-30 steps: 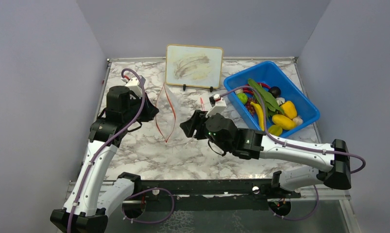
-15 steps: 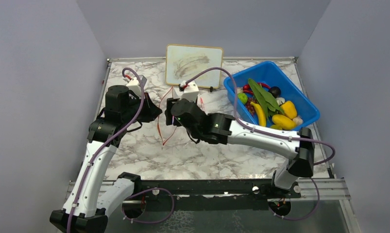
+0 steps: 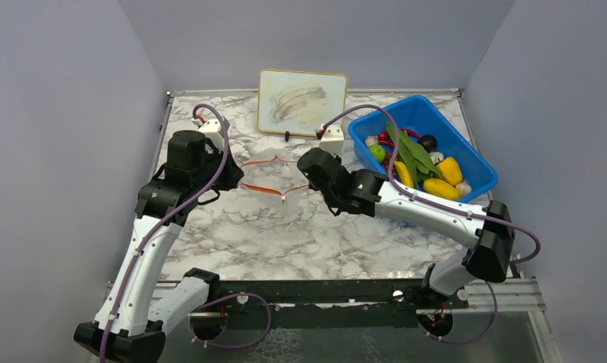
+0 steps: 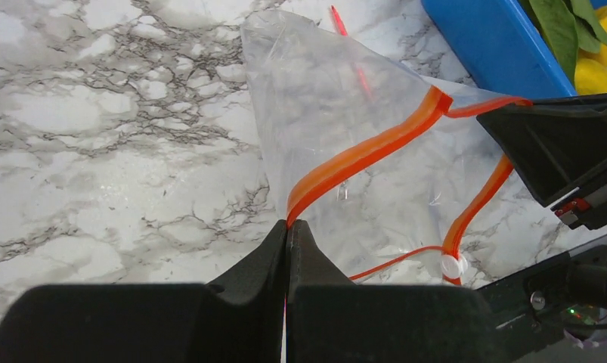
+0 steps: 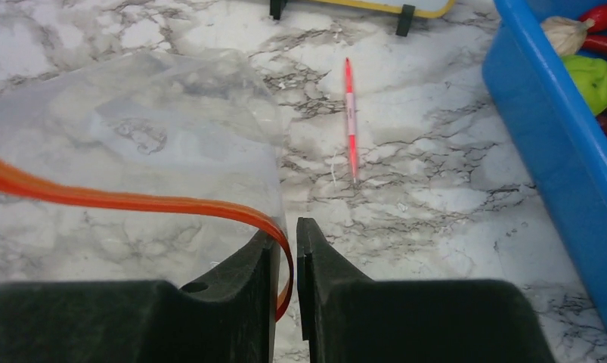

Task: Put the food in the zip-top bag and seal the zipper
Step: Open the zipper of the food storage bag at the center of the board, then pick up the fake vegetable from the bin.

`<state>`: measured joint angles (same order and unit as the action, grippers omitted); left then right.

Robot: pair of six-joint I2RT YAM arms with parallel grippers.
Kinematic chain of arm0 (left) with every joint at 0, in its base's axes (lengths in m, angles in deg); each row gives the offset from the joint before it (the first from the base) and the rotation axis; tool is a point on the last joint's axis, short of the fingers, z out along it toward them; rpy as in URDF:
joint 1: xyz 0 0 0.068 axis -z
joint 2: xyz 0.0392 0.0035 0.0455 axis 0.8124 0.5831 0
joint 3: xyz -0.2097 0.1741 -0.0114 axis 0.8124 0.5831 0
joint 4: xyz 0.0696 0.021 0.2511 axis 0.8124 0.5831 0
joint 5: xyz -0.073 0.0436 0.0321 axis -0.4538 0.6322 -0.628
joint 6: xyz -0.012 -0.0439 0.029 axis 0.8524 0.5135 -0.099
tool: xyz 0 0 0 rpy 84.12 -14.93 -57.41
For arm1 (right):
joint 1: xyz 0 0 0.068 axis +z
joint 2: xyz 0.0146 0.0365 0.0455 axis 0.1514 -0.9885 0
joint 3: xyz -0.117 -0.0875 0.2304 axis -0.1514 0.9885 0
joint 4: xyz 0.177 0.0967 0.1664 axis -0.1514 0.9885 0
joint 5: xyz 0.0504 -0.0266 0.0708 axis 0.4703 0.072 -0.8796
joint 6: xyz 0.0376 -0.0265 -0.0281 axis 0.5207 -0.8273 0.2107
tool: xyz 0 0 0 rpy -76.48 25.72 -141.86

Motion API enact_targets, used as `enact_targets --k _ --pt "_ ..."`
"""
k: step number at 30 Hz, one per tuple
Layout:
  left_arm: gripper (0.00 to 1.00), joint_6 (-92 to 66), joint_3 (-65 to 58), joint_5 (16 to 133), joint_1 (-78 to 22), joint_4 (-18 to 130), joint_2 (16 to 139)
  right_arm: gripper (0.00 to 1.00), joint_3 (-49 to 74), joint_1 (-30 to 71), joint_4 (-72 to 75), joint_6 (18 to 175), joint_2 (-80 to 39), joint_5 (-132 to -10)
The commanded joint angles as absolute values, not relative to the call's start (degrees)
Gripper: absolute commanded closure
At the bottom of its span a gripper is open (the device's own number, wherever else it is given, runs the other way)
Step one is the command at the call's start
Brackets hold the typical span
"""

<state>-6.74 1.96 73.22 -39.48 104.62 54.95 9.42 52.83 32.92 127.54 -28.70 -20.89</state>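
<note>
Zipper pinched by left gripper only | pen near bag | food in bin

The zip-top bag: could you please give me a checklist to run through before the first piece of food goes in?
1. Left end effector shut on the zipper: ok.
2. Right end effector shut on the zipper's other side: not ok, it is slightly open.
3. Zip-top bag mouth held open: ok.
4. Food in the bag: not ok, it sits in the blue bin.
5. An end effector free to pick food: not ok, the left holds the bag and the right is still at the zipper.
6. Pen lying clear of the bag: ok.
</note>
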Motion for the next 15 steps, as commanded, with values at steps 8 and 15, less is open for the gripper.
enact_targets --k 8,15 --pt "1.00 -6.72 0.81 61.93 -38.77 102.24 56.54 0.51 10.24 52.86 22.82 123.09 -23.63 -51.23" --pt "1.00 -9.09 -0.18 67.42 -37.86 104.36 56.72 0.27 7.99 51.92 29.25 120.41 -19.19 -53.69"
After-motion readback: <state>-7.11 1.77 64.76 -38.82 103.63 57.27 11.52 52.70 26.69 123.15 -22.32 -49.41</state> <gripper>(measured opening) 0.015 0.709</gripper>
